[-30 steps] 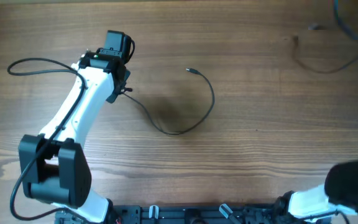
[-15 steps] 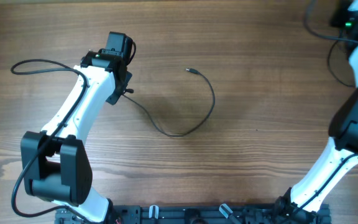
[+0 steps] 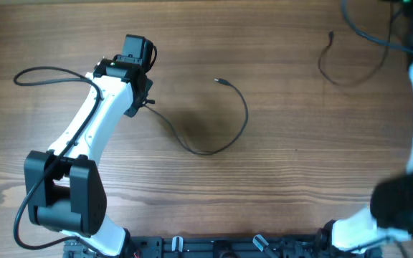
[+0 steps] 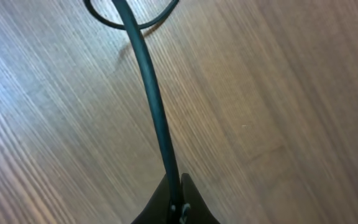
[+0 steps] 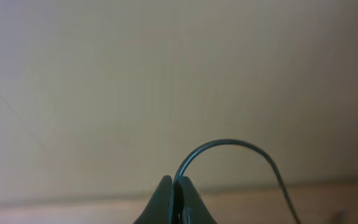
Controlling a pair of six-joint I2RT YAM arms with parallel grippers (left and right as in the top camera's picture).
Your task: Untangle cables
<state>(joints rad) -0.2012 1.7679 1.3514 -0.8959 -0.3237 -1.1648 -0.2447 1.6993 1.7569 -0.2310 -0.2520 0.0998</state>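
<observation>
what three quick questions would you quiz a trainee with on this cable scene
1. True or false: the left gripper is shut on a cable.
2. Pick one: the plug at that cable's far end is A) free, gripped by nothing, B) in the other gripper, C) tied in a knot.
3. Short answer: what does the right gripper hold?

Key: 1 true. 2 A. 3 a second cable, thin and black, pinched between shut jaws and arcing away from them.
</observation>
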